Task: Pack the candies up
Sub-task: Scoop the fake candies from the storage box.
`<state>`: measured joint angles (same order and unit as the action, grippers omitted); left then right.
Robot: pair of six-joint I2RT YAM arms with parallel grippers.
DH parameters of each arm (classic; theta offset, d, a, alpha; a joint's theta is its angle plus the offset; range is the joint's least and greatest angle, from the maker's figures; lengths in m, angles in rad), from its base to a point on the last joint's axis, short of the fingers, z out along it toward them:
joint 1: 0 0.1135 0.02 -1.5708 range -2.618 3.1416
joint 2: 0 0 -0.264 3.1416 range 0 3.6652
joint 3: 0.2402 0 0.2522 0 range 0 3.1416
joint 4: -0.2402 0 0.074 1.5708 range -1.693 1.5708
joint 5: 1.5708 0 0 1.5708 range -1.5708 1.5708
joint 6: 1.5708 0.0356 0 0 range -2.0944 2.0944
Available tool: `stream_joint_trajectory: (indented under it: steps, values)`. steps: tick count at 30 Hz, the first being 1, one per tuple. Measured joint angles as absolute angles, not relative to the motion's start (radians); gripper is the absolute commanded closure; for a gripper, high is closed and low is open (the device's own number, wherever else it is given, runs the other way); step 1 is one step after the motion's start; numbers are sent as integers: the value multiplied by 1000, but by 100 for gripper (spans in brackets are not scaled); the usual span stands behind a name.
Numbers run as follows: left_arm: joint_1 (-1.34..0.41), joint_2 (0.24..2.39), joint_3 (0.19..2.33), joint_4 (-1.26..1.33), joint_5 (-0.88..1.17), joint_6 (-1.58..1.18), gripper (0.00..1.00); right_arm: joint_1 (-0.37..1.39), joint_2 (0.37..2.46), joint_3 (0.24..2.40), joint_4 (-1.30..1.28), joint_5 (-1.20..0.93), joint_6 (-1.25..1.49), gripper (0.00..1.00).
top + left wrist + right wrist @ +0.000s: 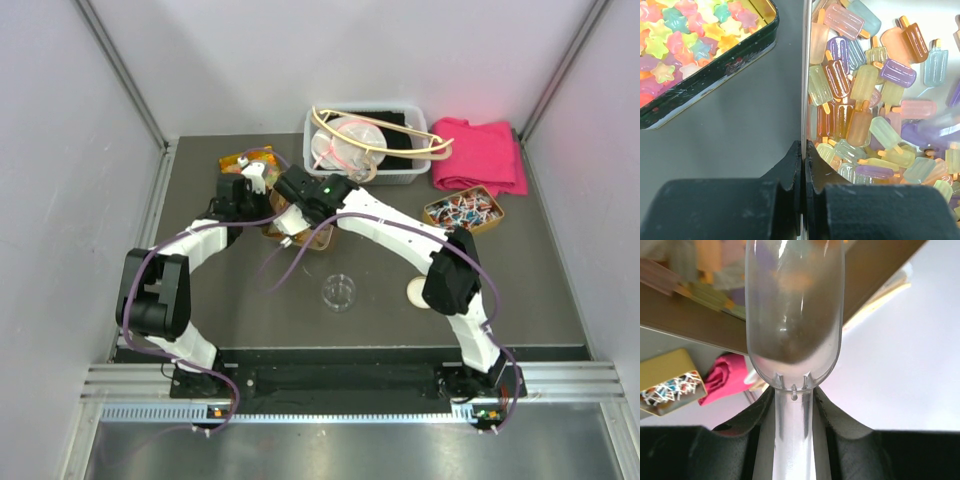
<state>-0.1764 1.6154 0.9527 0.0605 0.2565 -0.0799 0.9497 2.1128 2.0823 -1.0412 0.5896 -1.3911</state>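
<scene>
We see the left gripper [803, 147] with its two fingers pressed together on the thin upright wall of an open tin [803, 75], pinching that wall between them. Inside this tin lie the candies [860, 100], a heap of translucent popsicle-shaped pieces in orange, yellow, pink, purple and pale green; the tin sits left of the table's centre, toward the far edge. Just beside it, nearer the far-left corner, we find a second tin [715, 70] filled with star-shaped pieces [685, 35]. The right gripper [792, 395] is clamped on the handle of a clear plastic scoop [795, 340], whose bowl points away from the wrist over the candy tin; the view through it is blurred, so we cannot tell whether it holds anything. At the far edge stands a clear bin [400, 172], with a pink cloth [480, 160] in the far-right corner and a gold tin [490, 222] of wrapped sweets [462, 208] just in front of the cloth. Between the centre and the near edge sit a small clear cup [339, 292] and, near it on the right, a white disc [418, 292].
</scene>
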Motion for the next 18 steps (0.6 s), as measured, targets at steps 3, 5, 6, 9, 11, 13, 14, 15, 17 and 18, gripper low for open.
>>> stream_joint_trajectory:
  steps: [3, 5, 6, 9, 11, 13, 14, 15, 17, 18]
  values:
    - [-177, 1615, 953, 61, 253, -80, 100, 941, 2113, 2081, -1002, 622, -1428, 100]
    - [-176, 1615, 953, 60, 253, -80, 100, 937, 2113, 2081, -976, 641, -1446, 100]
    - [-177, 1615, 953, 60, 253, -80, 100, 934, 2113, 2081, -966, 649, -1456, 100]
    - [-176, 1615, 953, 61, 253, -80, 100, 931, 2112, 2072, -926, 682, -1491, 100]
    - [-177, 1615, 953, 61, 253, -80, 100, 929, 2107, 2033, -887, 704, -1519, 100]
    - [-176, 1615, 953, 61, 252, -80, 100, 928, 2106, 1980, -848, 724, -1553, 100]
    - [-176, 1615, 953, 61, 250, -79, 100, 928, 2106, 1947, -825, 736, -1572, 100]
    - [-177, 1615, 953, 57, 248, -78, 100, 928, 2106, 1919, -804, 748, -1590, 100]
    - [-177, 1616, 953, 47, 244, -76, 100, 928, 2106, 1885, -758, 772, -1623, 100]
    - [-177, 1616, 953, 44, 242, -76, 100, 928, 2106, 1873, -736, 782, -1637, 100]
